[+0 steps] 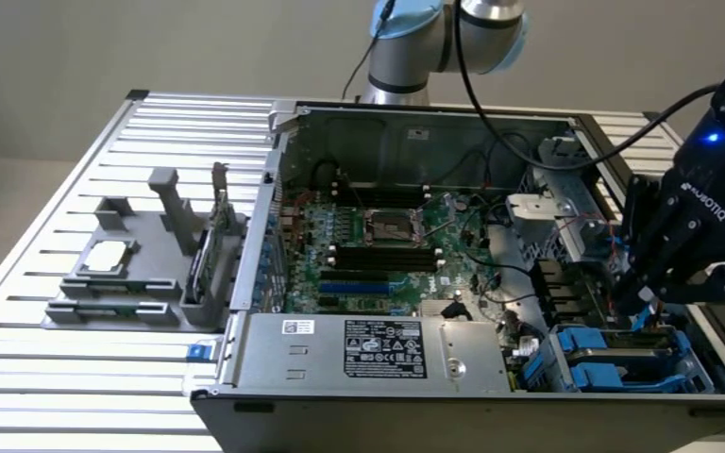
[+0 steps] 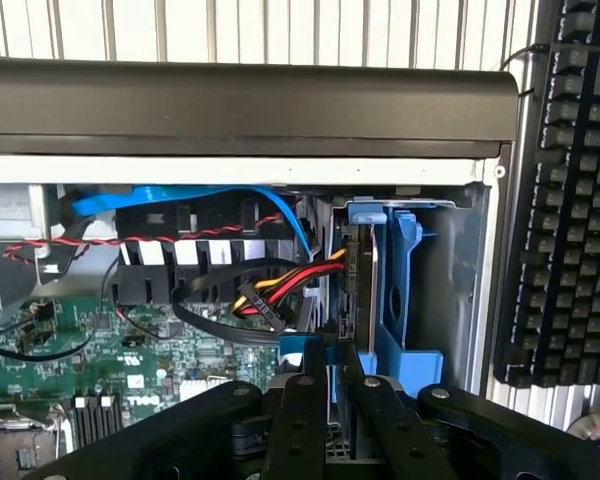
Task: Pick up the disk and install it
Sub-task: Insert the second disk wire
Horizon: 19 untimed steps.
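In the wrist view the disk point(image 2: 354, 290) stands on edge at the case's drive bay, its grey side flanked by the bright blue carrier point(image 2: 405, 300). My gripper point(image 2: 335, 385) is nearly shut and holds no disk, and a strip of blue shows between the two black fingers point(image 2: 302, 420). In the exterior view the gripper point(image 1: 641, 304) hangs low over the drive bays point(image 1: 615, 359) in the open computer case's corner on the exterior view's right. There the black fingers hold no disk.
The open case point(image 1: 400, 123) holds a green motherboard point(image 1: 381, 250), a power supply point(image 1: 376, 349) and loose cables point(image 2: 280, 290) close to the bay. A grey fixture point(image 1: 136, 274) with a silver chip and an upright card sits on the exterior view's left. A black keyboard point(image 2: 570, 200) lies beside the case.
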Available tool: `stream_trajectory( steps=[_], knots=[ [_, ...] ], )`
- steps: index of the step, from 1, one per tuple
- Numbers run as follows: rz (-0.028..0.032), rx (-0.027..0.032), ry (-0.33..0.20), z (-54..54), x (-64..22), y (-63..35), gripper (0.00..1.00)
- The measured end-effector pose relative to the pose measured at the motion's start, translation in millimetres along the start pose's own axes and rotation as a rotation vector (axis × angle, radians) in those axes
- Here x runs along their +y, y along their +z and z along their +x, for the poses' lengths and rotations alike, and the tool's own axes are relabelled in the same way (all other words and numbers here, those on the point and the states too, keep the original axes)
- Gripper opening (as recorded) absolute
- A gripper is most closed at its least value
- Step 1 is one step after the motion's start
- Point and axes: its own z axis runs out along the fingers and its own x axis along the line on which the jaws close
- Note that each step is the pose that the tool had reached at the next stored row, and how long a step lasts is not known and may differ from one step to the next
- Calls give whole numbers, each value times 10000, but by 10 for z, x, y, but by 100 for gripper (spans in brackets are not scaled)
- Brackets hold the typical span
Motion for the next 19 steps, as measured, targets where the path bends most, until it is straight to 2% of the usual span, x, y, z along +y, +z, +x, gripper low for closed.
stream_trajectory(
  steps=[13,19],
  knots=[
    [-133,5,11,-44,8,104,16],
    [-166,5,14,-58,10,134,16]
  ],
)
